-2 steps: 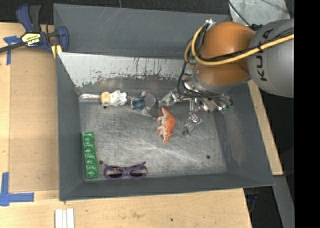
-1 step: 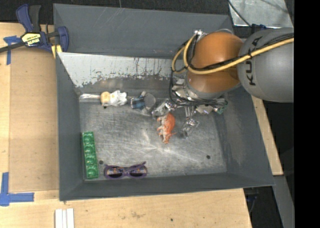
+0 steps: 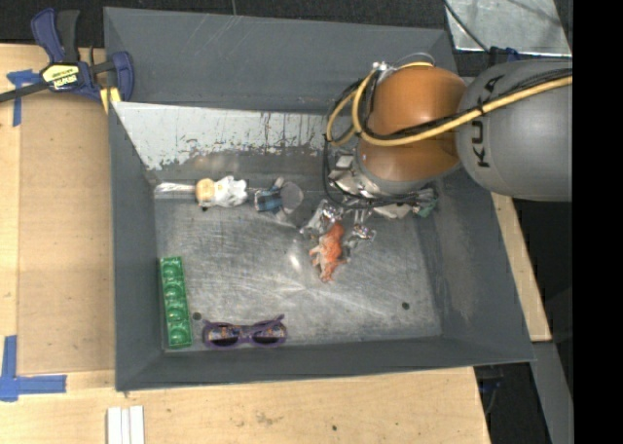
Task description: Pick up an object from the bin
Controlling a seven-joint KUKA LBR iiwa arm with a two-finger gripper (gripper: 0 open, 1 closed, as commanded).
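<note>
My gripper (image 3: 343,226) reaches down into the middle right of the bin, under the arm's orange cover. An orange toy figure (image 3: 330,253) sticks out below it, its upper end between the two fingers, which are shut on it. A clear plastic piece (image 3: 299,259) lies just left of the toy. A small blue and grey thing (image 3: 270,202) lies to the upper left of the gripper, near the back wall.
A white and yellow toy figure (image 3: 220,191) lies at the back left. A green knobbed strip (image 3: 175,302) lies along the left wall. Purple sunglasses (image 3: 243,333) rest by the front wall. The arm covers the bin's back right corner.
</note>
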